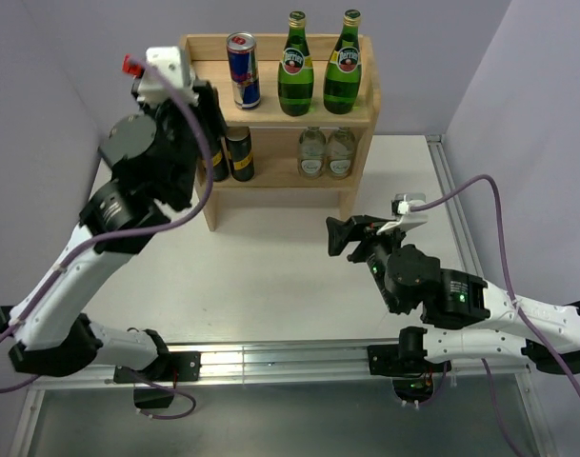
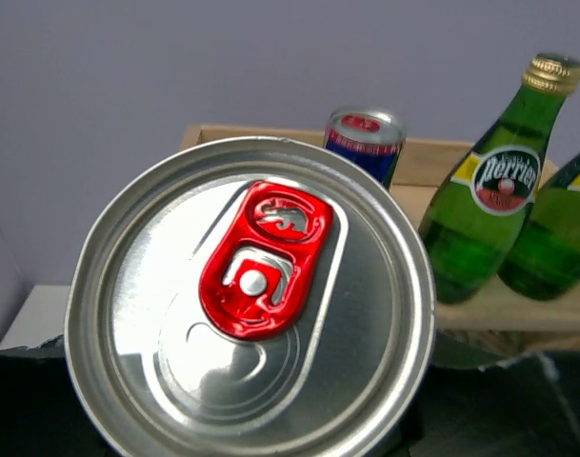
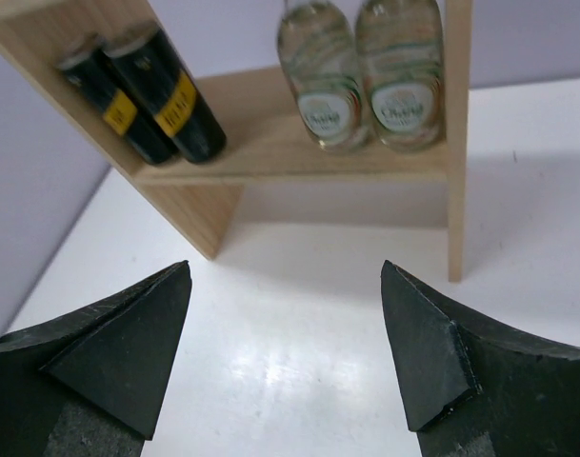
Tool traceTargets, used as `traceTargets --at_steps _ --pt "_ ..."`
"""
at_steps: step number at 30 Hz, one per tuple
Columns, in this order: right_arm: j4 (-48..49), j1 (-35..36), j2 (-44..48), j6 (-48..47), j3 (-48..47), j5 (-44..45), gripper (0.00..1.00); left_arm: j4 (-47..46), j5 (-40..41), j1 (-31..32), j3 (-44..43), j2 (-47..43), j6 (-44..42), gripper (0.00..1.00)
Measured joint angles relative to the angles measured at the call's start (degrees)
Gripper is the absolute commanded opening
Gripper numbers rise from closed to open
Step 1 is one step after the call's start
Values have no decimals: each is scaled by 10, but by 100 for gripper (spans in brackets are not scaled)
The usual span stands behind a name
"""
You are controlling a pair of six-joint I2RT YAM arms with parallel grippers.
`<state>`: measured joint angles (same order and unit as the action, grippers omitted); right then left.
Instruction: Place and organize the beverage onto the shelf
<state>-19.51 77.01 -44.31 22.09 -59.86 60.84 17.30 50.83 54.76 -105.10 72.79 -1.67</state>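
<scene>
From above, the shelf (image 1: 270, 122) stands at the far edge of the surface (image 1: 270, 276), one blue-and-silver can (image 1: 243, 69) and two green bottles (image 1: 295, 65) on top, the left tool (image 1: 208, 119) raised at its left corner. The left wrist view shows the second slim can (image 2: 250, 305) grasped in that tool: placing is in hand, and next it wants setting upright beside its twin. The right wrist view shows the right tool (image 3: 285, 286) released, jaws wide.
</scene>
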Motion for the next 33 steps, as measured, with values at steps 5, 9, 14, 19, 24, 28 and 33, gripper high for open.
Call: traceTargets --at_steps 5,9,14,19,24,28,33 --pt "-45 0 32 42 31 9 87 19 -76 -73 -143 114 -45 0" --pt "-65 0 62 70 42 18 87 35 -132 -134 -190 172 -49 0" --pt "-91 0 94 99 56 30 87 49 -176 -192 -190 203 -39 0" --pt "-119 0 100 125 64 35 86 49 -213 -240 -187 214 -15 0" --pt "-132 0 100 137 70 38 87 44 -243 -271 -166 213 23 0" --pt "-136 0 98 146 70 40 87 29 -264 -290 -129 212 43 1" --pt "-141 0 89 154 70 41 88 -4 -284 -299 -97 196 59 20"
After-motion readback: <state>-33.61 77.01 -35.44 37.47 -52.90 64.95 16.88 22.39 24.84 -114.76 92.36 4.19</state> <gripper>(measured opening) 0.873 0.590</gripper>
